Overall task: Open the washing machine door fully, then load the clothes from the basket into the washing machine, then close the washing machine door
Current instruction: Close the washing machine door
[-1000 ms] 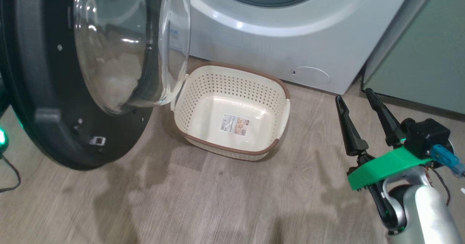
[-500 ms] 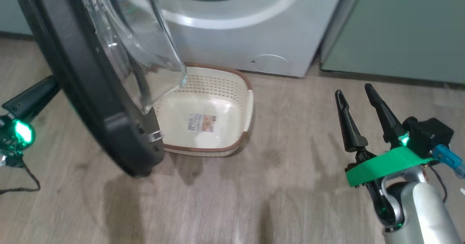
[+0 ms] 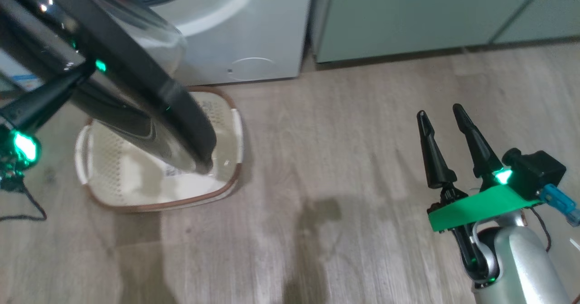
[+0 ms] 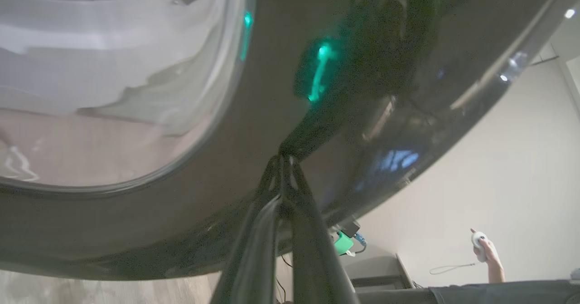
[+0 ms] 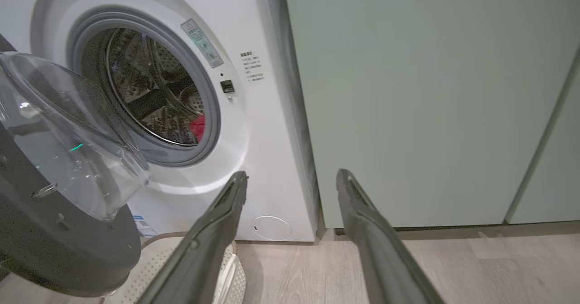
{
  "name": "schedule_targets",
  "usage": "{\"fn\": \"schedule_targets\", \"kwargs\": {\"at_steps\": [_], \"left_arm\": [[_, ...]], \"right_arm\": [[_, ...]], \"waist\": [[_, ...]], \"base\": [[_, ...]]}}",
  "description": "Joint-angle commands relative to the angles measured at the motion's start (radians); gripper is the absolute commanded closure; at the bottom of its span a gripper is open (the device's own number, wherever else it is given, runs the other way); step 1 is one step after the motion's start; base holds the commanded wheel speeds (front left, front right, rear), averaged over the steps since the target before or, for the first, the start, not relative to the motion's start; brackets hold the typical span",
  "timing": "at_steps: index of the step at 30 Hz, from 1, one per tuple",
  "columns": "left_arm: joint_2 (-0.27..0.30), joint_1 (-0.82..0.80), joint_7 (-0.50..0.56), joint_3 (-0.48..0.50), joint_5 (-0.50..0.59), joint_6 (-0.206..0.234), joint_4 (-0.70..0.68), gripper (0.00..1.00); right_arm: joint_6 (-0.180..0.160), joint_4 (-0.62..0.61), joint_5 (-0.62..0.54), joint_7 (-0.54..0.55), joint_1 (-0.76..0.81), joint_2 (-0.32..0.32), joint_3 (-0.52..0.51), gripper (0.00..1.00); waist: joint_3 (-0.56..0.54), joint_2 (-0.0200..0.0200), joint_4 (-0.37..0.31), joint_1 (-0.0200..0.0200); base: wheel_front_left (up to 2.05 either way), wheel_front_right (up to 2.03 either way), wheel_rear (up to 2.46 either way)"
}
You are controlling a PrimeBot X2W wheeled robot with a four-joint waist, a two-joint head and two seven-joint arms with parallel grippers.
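Observation:
The washing machine door [image 3: 136, 91] hangs partly open, its black ring slanting over the basket [image 3: 158, 203]. My left gripper [image 3: 86, 69] is shut, with its tips [image 4: 283, 159] pressed against the glossy outer ring of the door [image 4: 362, 113]. Low on the right, my right gripper [image 3: 437, 113] stands open and empty, apart from everything. In the right wrist view, that gripper [image 5: 290, 177] faces the washing machine [image 5: 253, 127]. Red clothes [image 5: 197, 127] lie inside the steel drum. The door's glass bowl [image 5: 68, 150] bulges toward the opening. The basket [image 5: 154, 267] floor shows bare with a sticker.
Pale green cabinets [image 3: 408, 14] stand right of the washing machine [image 3: 244, 36]. Wooden floor [image 3: 340, 159] stretches between basket and right gripper. A black cable [image 3: 27, 204] trails at far left. A person's hand [image 4: 485, 247] holding a small white device shows in the left wrist view.
The head camera has turned, sliding the whole picture left. The door has swung from beside the basket to over it. My left gripper has come into view against its outer face.

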Motion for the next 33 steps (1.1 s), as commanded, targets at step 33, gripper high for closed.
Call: {"fn": "schedule_targets", "kwargs": {"at_steps": [33], "left_arm": [[0.063,-0.367,-0.085,0.033,0.066,0.067,0.247,1.0]], "right_arm": [[0.0,0.042,0.076,-0.101,-0.052,-0.001,0.069,0.0]], "waist": [[0.107,0.0,-0.231,0.0]], "base": [[0.0,0.0,0.0]]}}
